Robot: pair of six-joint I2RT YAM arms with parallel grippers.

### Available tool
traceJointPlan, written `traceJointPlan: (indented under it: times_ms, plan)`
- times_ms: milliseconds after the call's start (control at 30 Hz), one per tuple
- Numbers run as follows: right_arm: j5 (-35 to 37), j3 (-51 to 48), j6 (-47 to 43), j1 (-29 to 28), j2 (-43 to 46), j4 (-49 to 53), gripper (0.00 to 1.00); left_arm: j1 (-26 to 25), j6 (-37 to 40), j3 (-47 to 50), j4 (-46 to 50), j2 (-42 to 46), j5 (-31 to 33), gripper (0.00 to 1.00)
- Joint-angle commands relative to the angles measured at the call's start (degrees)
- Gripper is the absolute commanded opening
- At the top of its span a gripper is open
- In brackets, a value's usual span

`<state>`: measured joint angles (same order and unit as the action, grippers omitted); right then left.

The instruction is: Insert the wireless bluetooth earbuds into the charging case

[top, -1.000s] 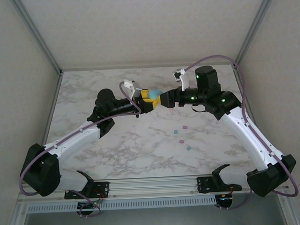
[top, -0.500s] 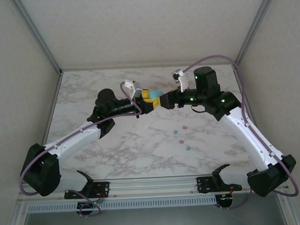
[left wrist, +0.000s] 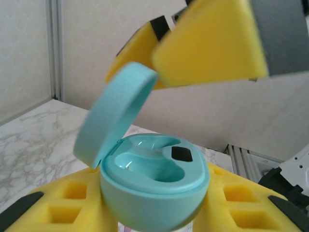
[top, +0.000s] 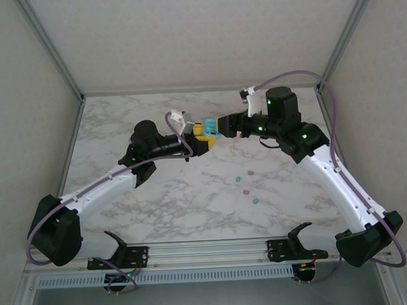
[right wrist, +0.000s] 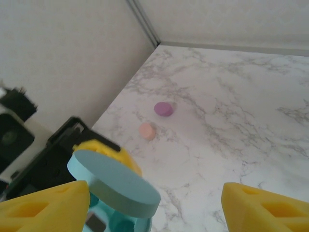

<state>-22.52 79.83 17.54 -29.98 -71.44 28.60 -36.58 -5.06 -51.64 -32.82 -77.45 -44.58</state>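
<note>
We find the charging case (left wrist: 154,193) glossy, smooth plastic. The yellow pads (left wrist: 212,43) look like matt foam, the table (top: 192,207) smooth and marbled.

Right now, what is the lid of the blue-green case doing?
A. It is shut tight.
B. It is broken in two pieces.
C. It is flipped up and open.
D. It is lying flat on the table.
C: in the left wrist view the lid stands tilted up on its hinge above the teal case, so the hollow inside shows.
</note>
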Motion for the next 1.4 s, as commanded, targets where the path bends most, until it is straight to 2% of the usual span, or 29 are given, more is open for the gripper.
traceJointPlan:
  times_ms: [0,133,267,367,433,600,800,900,1000,1133,1200,1367]
  plan:
    - [3.89,3.89,4.7,0.27,-2.36,4.12,0.74,-1.08,4.68,-1.45,-0.46,3.03,-2.18,0.22]
    - [3.62,7.84,9.85,0.63,-4.67,8.48,0.75,-1.14,7.05,-1.66,1.69,3.95,-1.49,0.22]
    - [-4.38,8.72,14.2,1.21,-4.16,6.47,0.76,-1.13,8.11,-1.0,2.11,4.56,1.38,0.21]
    - [-7.01,7.91,16.18,1.35,-1.53,3.1,0.8,-1.13,8.9,0.18,1.42,5.33,3.98,0.21]
    - [-5.0,7.4,15.7,1.66,0.66,3.5,0.81,-1.13,9.1,0.85,0.57,5.72,5.32,0.21]
    - [6.92,4.87,12.85,3.32,6.32,9.82,0.81,-0.97,8.31,2.78,-3.7,6.33,7.49,0.2]
    - [15.11,-1.84,12.9,7.94,9.61,18.43,0.71,-0.78,8.43,3.14,-3.3,7.47,8.71,0.2]
    - [17.06,-6.36,12.6,9.61,7.45,23.56,0.59,-0.78,7.47,3.8,-3.76,7.75,9.1,0.2]
    - [15.41,-11.38,11.67,9.84,4.33,25.85,0.45,-0.76,6.07,4.8,-4.61,8.34,10.06,0.2]
    - [11.36,-18.42,12.33,9.6,0.08,25.8,0.34,-0.77,4.69,6.55,-5.32,9.83,11.88,0.2]
    - [9.02,-21.9,13.88,9.41,-1.29,22.77,0.33,-0.78,4.34,7.15,-5.23,10.42,12.48,0.21]
    - [10.24,-24.22,14.8,7.21,-5.85,20.94,0.34,-0.78,4.18,7.62,-4.23,11.17,12.8,0.21]
